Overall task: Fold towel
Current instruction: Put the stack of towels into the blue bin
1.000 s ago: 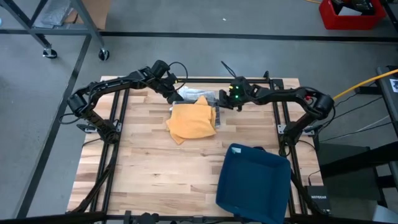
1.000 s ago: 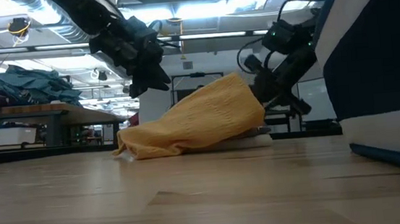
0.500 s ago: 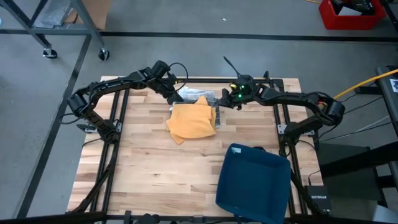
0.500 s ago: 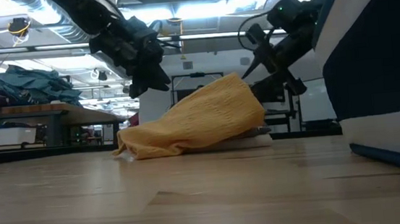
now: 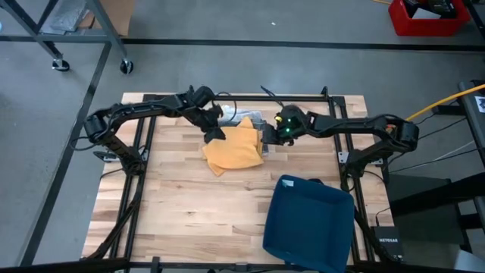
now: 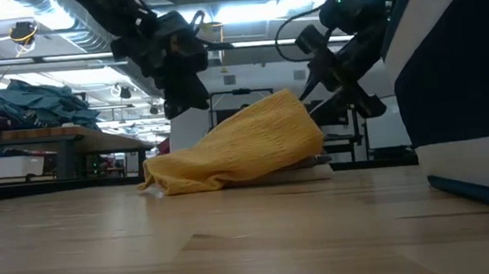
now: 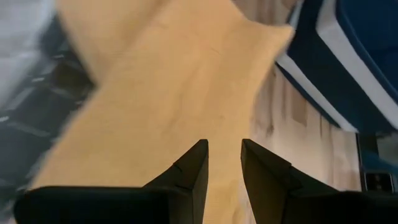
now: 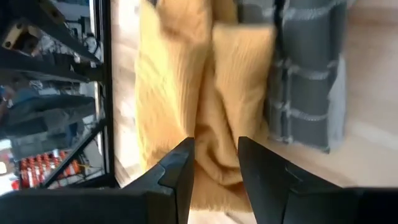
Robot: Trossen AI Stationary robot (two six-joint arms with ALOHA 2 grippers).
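A yellow towel (image 5: 233,149) lies crumpled in a heap on the wooden table (image 5: 182,205), toward its far middle. Its far edge rests on a grey checked cloth (image 5: 255,120). My left gripper (image 5: 215,134) hovers over the towel's left edge, and in its wrist view the nearly closed fingers (image 7: 222,163) stand above the yellow towel (image 7: 168,93). My right gripper (image 5: 268,137) hangs over the towel's right edge, partly open (image 8: 215,163), above the yellow folds (image 8: 186,81). In the low view both grippers stand above the heap (image 6: 237,151).
A dark blue bin (image 5: 309,224) sits at the table's near right, and its wall fills the right of the low view (image 6: 470,73). The grey checked cloth (image 8: 305,74) lies just beyond the towel. Dark frame rails (image 5: 144,152) run along the table's left and right sides.
My left gripper has swung toward the table's near side, coming over the towel's left edge. My right gripper has risen and moved toward the table's near side, arriving over the towel's right edge. The towel has stayed where it was.
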